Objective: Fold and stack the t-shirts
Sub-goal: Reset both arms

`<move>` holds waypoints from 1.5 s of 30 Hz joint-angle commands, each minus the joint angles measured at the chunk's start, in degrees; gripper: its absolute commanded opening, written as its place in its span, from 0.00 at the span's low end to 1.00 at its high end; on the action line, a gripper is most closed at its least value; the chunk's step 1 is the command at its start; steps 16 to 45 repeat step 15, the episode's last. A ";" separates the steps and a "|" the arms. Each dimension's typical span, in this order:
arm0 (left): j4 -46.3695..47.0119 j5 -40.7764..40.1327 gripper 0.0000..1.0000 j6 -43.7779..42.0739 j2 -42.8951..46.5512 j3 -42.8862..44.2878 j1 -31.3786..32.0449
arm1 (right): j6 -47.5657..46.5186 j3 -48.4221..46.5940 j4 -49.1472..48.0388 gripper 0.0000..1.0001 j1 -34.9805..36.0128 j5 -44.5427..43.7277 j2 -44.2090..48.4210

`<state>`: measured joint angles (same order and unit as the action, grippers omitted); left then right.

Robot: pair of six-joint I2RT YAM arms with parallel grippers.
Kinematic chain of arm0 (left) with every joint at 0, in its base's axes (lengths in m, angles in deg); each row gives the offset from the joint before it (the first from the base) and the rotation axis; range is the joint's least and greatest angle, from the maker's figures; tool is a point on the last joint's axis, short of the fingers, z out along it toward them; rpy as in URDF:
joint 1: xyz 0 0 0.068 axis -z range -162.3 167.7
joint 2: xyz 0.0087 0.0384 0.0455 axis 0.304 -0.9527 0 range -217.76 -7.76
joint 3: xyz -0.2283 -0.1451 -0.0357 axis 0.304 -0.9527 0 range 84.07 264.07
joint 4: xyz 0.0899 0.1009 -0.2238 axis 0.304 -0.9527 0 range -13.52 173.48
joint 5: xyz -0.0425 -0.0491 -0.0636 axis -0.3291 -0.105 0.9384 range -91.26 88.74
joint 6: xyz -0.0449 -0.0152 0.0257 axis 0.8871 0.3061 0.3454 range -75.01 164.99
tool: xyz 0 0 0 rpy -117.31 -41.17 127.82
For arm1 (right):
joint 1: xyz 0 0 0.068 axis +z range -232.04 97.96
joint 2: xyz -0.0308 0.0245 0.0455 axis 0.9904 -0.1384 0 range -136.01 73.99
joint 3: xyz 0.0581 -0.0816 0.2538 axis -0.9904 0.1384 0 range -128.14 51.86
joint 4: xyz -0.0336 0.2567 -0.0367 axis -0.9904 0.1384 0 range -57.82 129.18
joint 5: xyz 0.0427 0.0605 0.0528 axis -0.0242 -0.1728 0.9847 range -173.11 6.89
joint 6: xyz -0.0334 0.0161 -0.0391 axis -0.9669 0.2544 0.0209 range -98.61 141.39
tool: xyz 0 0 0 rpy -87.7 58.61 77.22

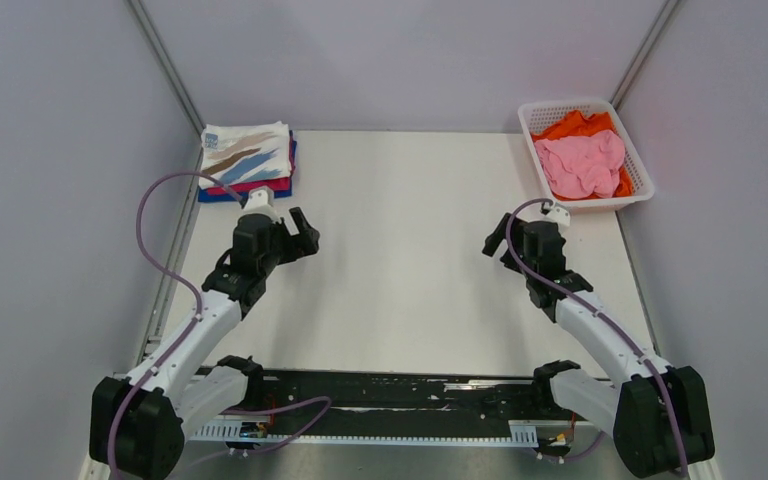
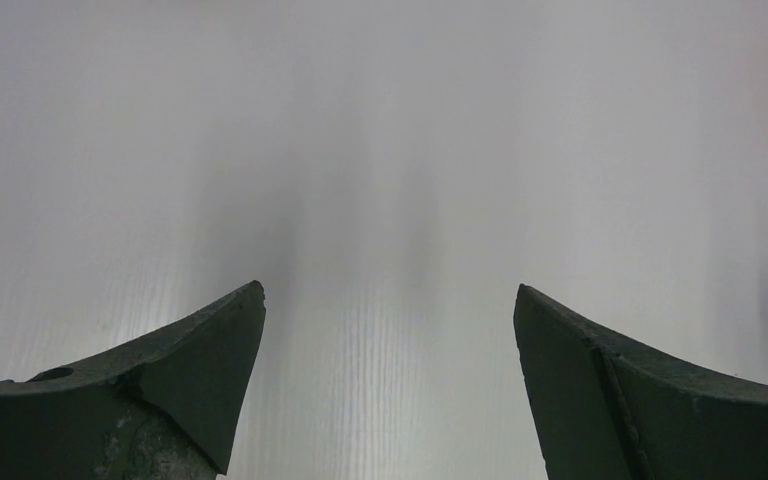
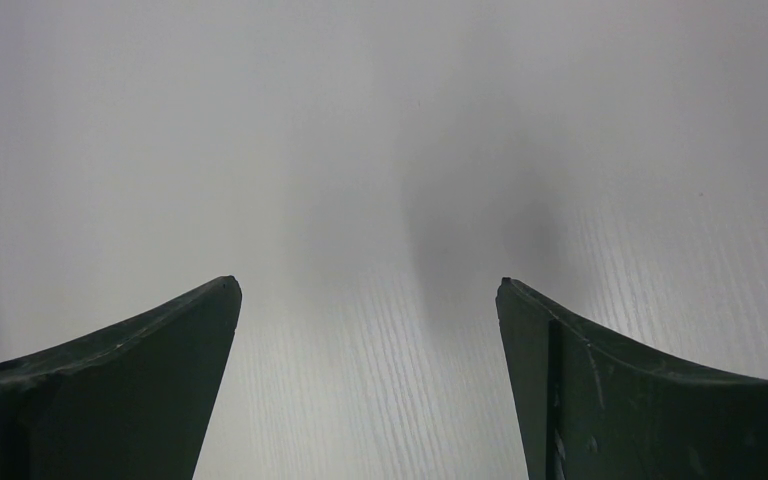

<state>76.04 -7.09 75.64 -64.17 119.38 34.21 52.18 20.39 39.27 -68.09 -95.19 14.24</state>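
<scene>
A stack of folded t-shirts stands at the table's far left corner: the white streak-printed tee (image 1: pixel 246 153) on top, magenta (image 1: pixel 252 186) and blue (image 1: pixel 222 195) edges showing under it. A crumpled pink tee (image 1: pixel 582 163) lies on an orange tee (image 1: pixel 572 125) inside the white lattice basket (image 1: pixel 640 172) at the far right. My left gripper (image 1: pixel 305 232) is open and empty, just right of and nearer than the stack. My right gripper (image 1: pixel 495 238) is open and empty, left of and nearer than the basket. Both wrist views show only spread fingertips (image 2: pixel 230 340) (image 3: pixel 200 330) over bare table.
The white table (image 1: pixel 400 260) lies between the two grippers. Grey walls enclose it at left, back and right. A black rail with the arm bases (image 1: pixel 390 395) runs along the near edge.
</scene>
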 commanded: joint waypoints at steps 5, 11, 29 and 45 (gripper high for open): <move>8.58 -0.38 1.00 0.74 2.46 -1.07 0.09 | 0.29 3.81 -5.56 1.00 -0.14 -1.50 2.03; 10.88 -0.97 1.00 0.11 2.34 -2.08 0.05 | -0.23 4.91 -7.97 1.00 -0.12 -1.71 1.20; 11.14 -1.42 1.00 -0.14 2.10 -2.11 0.10 | -1.88 7.15 -12.87 1.00 -0.15 0.52 4.23; 11.14 -1.42 1.00 -0.14 2.10 -2.11 0.10 | -1.88 7.15 -12.87 1.00 -0.15 0.52 4.23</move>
